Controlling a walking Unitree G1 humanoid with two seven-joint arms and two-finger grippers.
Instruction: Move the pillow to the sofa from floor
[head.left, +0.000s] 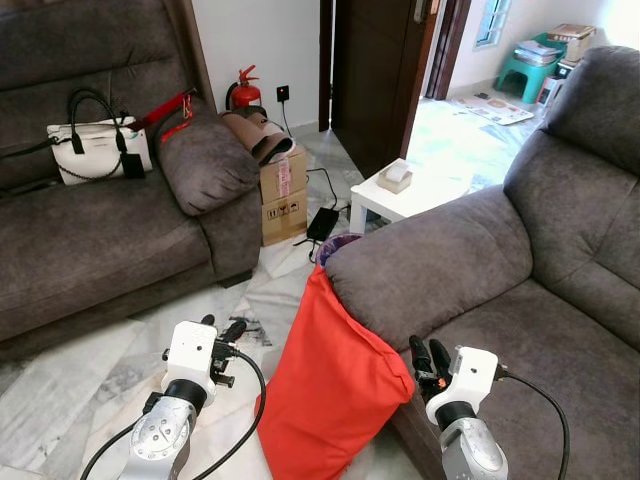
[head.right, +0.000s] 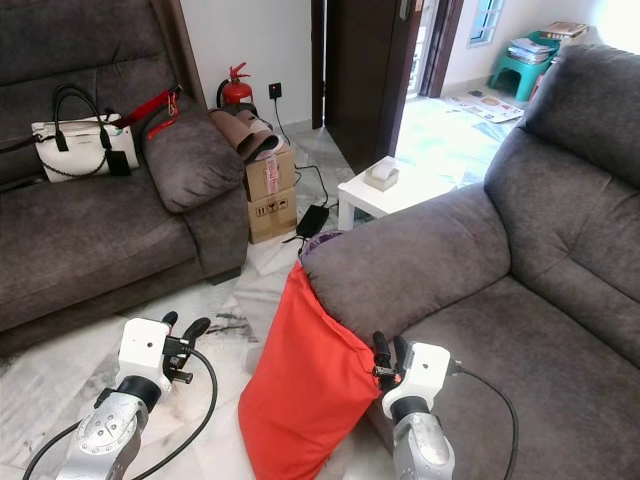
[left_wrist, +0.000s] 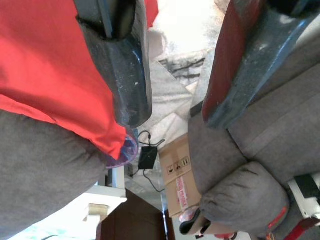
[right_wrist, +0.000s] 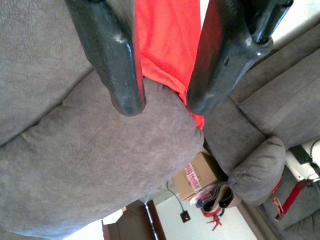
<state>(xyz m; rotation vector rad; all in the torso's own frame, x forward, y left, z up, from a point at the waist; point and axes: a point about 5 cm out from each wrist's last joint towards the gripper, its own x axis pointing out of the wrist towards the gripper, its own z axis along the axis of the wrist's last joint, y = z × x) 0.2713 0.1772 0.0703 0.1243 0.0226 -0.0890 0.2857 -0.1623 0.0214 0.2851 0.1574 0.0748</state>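
A: Where was the red fabric pillow?
B: Lower centre of frame, on the floor, leaning against the grey sofa.
A: Grippers?
B: Left gripper and right gripper both had fingers apart, holding nothing.

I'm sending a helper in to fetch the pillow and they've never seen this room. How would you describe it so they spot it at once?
Find the grey sofa on the right side of the room and follow its padded armrest down to the marble floor. The pillow stands there on its edge, leaning against the armrest. It is plain bright red, the biggest red thing among grey sofas and pale tiles.
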